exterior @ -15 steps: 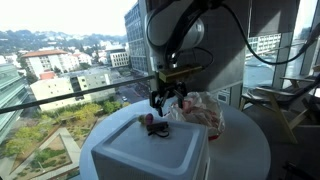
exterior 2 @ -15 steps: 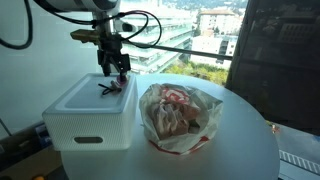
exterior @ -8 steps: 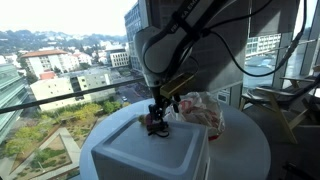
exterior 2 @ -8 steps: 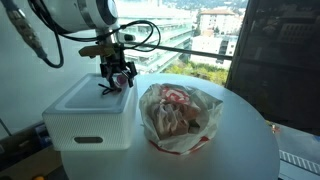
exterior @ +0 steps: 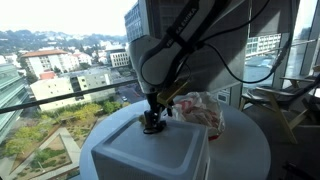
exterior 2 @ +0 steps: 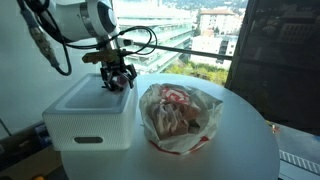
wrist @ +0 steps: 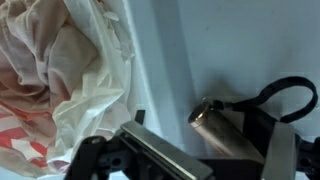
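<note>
The gripper (exterior 2: pixel 118 82) is hanging low over the lid of a white box (exterior 2: pixel 85 118), in the left half of the frame in an exterior view. It is reaching down onto a small metal cylinder (wrist: pixel 225 133) that is lying on the lid. In the wrist view the cylinder is sitting at the lower right of the frame, with a black strap (wrist: pixel 292 92) looping off its far end. The jaws are standing apart, one finger (wrist: pixel 165 155) on each side of the cylinder, with a gap showing on the left side. A crumpled plastic bag (exterior 2: pixel 178 118) with red and white contents is resting just beside the box on the round white table (exterior 2: pixel 245 150), filling the upper left of the wrist view.
</note>
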Controlling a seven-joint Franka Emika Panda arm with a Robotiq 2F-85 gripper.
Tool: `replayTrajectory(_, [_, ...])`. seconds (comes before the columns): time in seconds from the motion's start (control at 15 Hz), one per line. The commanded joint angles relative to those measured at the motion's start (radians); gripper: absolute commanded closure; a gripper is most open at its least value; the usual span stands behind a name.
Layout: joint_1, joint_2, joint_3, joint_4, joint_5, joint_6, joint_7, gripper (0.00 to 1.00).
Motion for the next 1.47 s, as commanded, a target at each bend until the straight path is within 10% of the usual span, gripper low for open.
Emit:
replayTrajectory(0.0, [0.019, 0.021, -0.015, 0.029, -0.011, 0.027, -0.042, 0.00])
replayTrajectory(0.13, [0.022, 0.022, -0.014, 0.031, -0.012, 0.030, -0.061, 0.00])
replayTrajectory(0.2, [0.024, 0.023, -0.013, 0.032, -0.014, 0.033, -0.069, 0.22])
replayTrajectory(0.87, [0.036, -0.015, -0.001, 0.027, 0.034, -0.069, -0.104, 0.94])
replayTrajectory(1.4, [0.010, -0.184, -0.013, 0.006, 0.148, -0.449, 0.070, 0.92])
